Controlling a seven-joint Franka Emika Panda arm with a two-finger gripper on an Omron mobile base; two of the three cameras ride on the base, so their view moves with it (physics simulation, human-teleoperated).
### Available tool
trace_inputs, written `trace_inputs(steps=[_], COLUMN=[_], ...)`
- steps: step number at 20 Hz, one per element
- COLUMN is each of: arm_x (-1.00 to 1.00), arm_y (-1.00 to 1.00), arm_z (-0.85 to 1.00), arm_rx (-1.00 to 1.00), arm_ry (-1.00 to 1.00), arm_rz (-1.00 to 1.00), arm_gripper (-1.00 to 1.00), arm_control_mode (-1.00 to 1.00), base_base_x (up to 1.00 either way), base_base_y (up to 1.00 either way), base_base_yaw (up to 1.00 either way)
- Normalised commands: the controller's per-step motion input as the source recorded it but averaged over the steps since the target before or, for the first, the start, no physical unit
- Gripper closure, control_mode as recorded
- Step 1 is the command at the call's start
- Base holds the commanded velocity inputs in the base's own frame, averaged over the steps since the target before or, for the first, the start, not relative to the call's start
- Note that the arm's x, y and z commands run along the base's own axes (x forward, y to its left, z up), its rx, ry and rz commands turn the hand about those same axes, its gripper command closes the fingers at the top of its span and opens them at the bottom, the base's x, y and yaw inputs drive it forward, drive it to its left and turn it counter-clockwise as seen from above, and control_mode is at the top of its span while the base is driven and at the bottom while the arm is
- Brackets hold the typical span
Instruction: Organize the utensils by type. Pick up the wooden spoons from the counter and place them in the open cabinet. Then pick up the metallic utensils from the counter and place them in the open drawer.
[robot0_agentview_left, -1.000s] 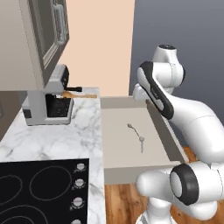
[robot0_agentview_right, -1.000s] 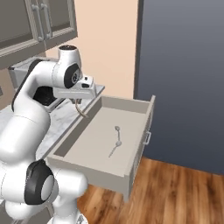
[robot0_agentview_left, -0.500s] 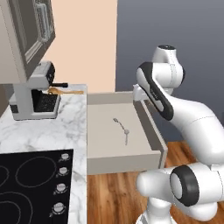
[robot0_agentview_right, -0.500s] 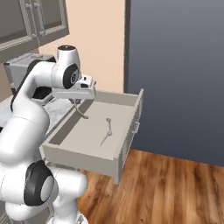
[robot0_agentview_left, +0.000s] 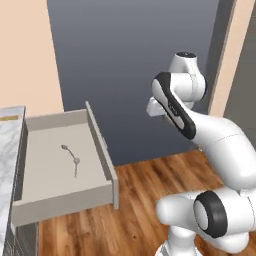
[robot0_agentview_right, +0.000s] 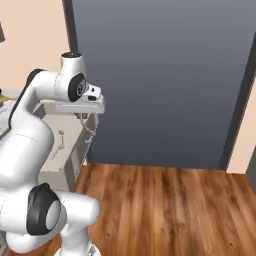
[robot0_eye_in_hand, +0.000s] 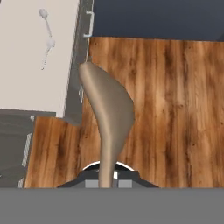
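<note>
The tool (robot0_eye_in_hand: 106, 175) is clamped on the handle of a wooden spoon (robot0_eye_in_hand: 107, 113) (grey-brown, bowl pointing away) above the wooden floor (robot0_eye_in_hand: 175, 109), just beside the open drawer (robot0_agentview_left: 102, 150). Two small metal spoons (robot0_agentview_left: 71, 159) lie inside the drawer, next to the marble surface (robot0_agentview_left: 7, 145).

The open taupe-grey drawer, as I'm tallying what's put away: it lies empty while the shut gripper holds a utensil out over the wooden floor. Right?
Not quite. The open taupe-grey drawer is not empty: two small silver metal spoons lie on its pale bottom, as the hand view shows. The rest holds: the shut gripper holds a grey-tan utensil out over the wooden floor.
</note>
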Motion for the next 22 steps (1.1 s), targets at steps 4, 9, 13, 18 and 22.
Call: trace_inputs(steps=[4, 9, 13, 18, 22], arm_x=[0.00, 0.00, 0.00, 0.00, 0.00], arm_y=[0.00, 0.00, 0.00, 0.00, 0.00], arm_z=[0.00, 0.00, 0.00, 0.00, 0.00], arm_rx=[0.00, 0.00, 0.00, 0.00, 0.00], arm_ry=[0.00, 0.00, 0.00, 0.00, 0.00], arm_rz=[0.00, 0.00, 0.00, 0.00, 0.00], arm_gripper=[1.00, 1.00, 1.00, 1.00, 1.00], arm_control_mode=[1.00, 1.00, 1.00, 1.00, 1.00], base_base_x=[-0.35, -0.41, -0.39, -0.14, -0.31], base_base_y=[-0.63, -0.54, -0.57, -0.40, -0.24], base_base_yaw=[-0.49, -0.51, -0.49, -0.53, -0.46])
